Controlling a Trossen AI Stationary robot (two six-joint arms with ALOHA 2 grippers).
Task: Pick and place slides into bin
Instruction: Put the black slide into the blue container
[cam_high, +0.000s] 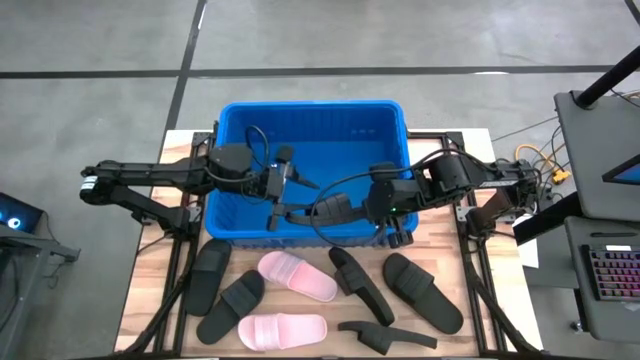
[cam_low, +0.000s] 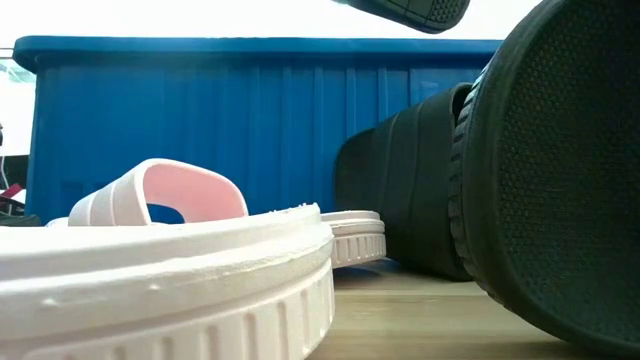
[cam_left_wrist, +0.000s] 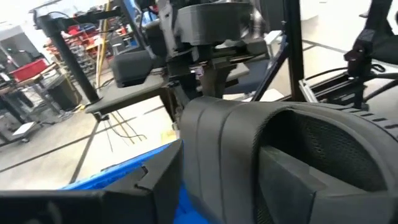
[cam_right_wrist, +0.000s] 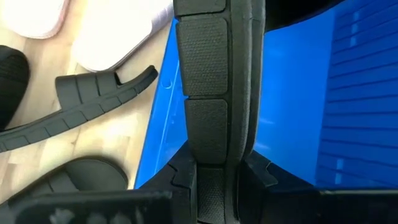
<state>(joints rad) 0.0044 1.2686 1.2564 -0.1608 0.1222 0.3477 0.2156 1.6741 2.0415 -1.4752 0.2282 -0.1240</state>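
Note:
A black slide (cam_high: 328, 209) hangs over the near part of the blue bin (cam_high: 235, 130), with my right gripper (cam_high: 384, 206) shut on its right end. In the low view its sole (cam_low: 410, 10) shows above the bin's rim (cam_low: 200, 46). My left gripper (cam_high: 286, 200) comes level from the left and stands open at the slide's free end. In the left wrist view one finger (cam_left_wrist: 149, 183) is outside the strap (cam_left_wrist: 214, 146) and the other (cam_left_wrist: 298, 190) seems to be under its arch. Several more black slides and two pink ones lie on the table in front of the bin. My left gripper has the strap's side wall (cam_left_wrist: 199, 174) between its fingers; whether they touch it I cannot tell. My right gripper pinches the slide's right end (cam_right_wrist: 208, 171) between its two fingers, slanting down from the table's right. A narrow dotted face of the slide runs on beyond the fingers. The slide is lifted clear, above the bin's inside.
On the wooden table lie black slides (cam_high: 208, 276), (cam_high: 232, 305), (cam_high: 360, 284), (cam_high: 422, 292), (cam_high: 388, 337) and pink slides (cam_high: 298, 276), (cam_high: 282, 331). A pink slide (cam_low: 170, 290) and a black one (cam_low: 560, 170) lie close to the low camera. A keyboard (cam_high: 612, 275) stands off the table's right.

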